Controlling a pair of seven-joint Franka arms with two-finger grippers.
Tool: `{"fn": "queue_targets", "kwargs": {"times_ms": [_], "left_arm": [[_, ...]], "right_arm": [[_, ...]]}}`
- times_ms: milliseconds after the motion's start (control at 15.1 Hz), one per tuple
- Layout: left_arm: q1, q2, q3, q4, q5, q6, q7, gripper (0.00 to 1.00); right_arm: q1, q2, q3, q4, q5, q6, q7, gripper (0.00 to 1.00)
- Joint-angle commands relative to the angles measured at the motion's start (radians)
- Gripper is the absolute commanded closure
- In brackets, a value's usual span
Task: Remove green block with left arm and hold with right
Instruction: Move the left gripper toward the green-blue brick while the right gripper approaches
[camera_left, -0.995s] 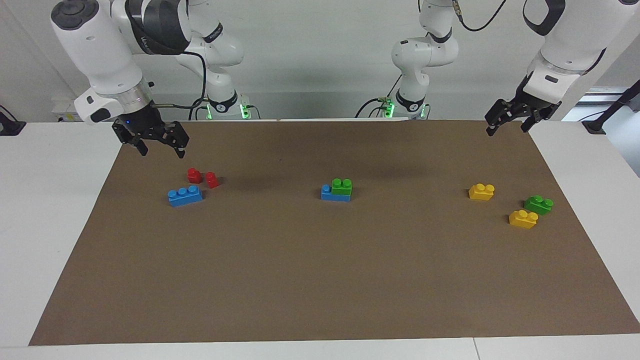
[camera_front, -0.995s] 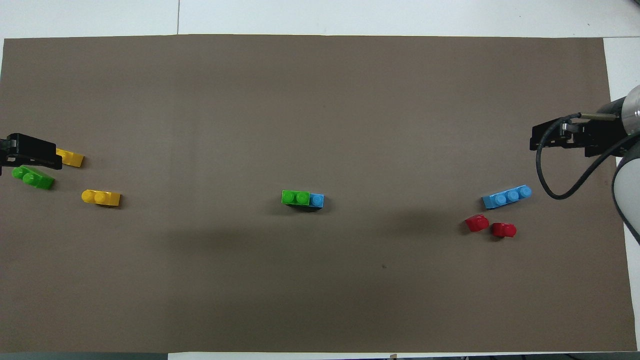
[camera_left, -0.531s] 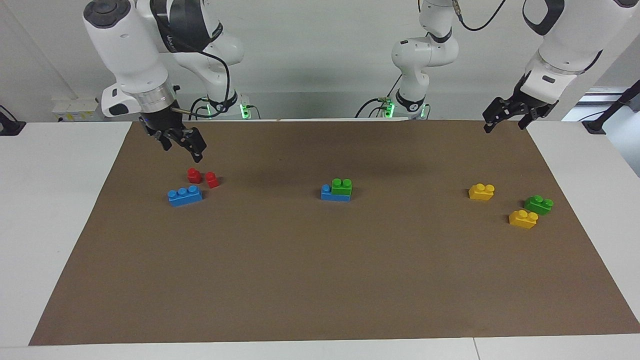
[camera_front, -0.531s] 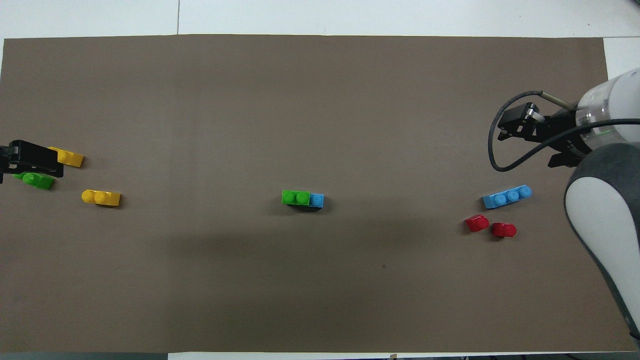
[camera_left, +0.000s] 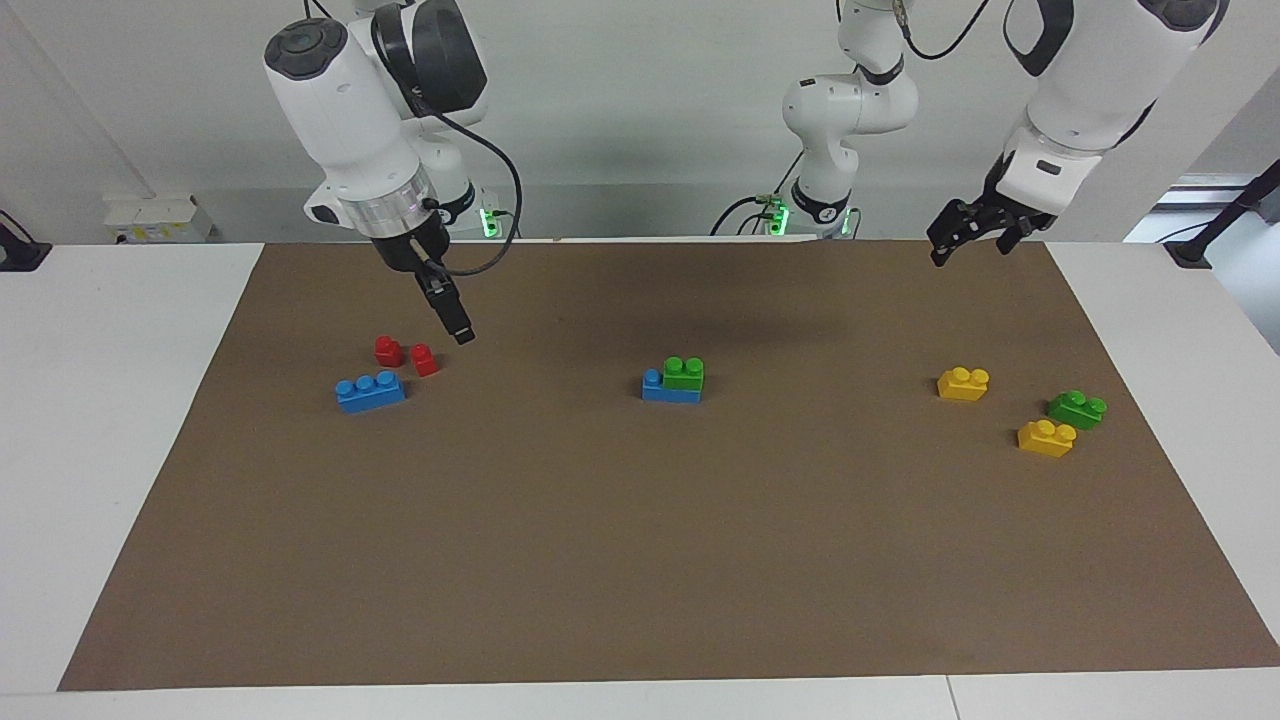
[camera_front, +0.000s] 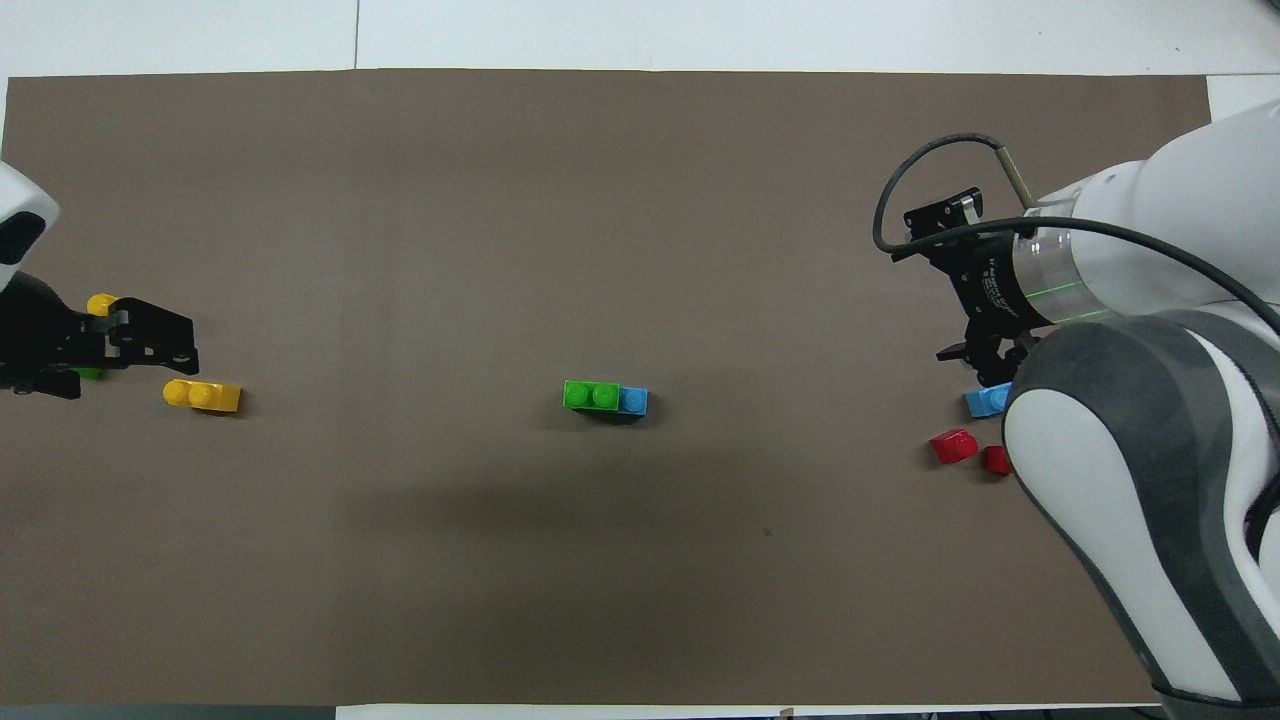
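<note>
Facing view, mid-table: we see the green block seated on one end of a blue brick at the centre of the brown mat, untouched, with one blue stud bare beside it.

Starting at nine o'clock, a second blue brick lies toward the right arm's end of the table, with two small red bricks just beside it and nearer to the robots. At about ten o'clock the right gripper hangs in the air over the mat beside the red bricks, seen edge-on; we cannot tell how its fingers stand.

Past the centre, at three o'clock, a yellow brick sits apart from a second green brick and another yellow brick, which lie just beside each other. At one o'clock the left gripper hovers over the left arm's end of the mat, its fingers spread, holding nothing.

From overhead, the green block shows both studs, and the left gripper covers most of the bricks at that end.
</note>
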Motion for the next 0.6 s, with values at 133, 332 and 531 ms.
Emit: {"fn": "queue_targets", "kwargs": {"times_ms": [133,332,531], "left_arm": [[-0.055,-0.061,0.009,-0.085,-0.054,0.016,-0.208,0.00],[-0.122,-0.088,0.009,-0.140,-0.068,0.056,-0.395,0.00],[-0.211,-0.127,0.009,-0.217,-0.072,0.137,-0.611,0.00]], "right_arm": [[0.022,0.035,-0.001,-0.023,0.097,0.073,0.197,0.01],[0.043,0.075,-0.001,-0.025,0.123,0.082,0.217,0.01],[0.061,0.107,-0.001,-0.040,0.179,0.116,0.211,0.01]]}}
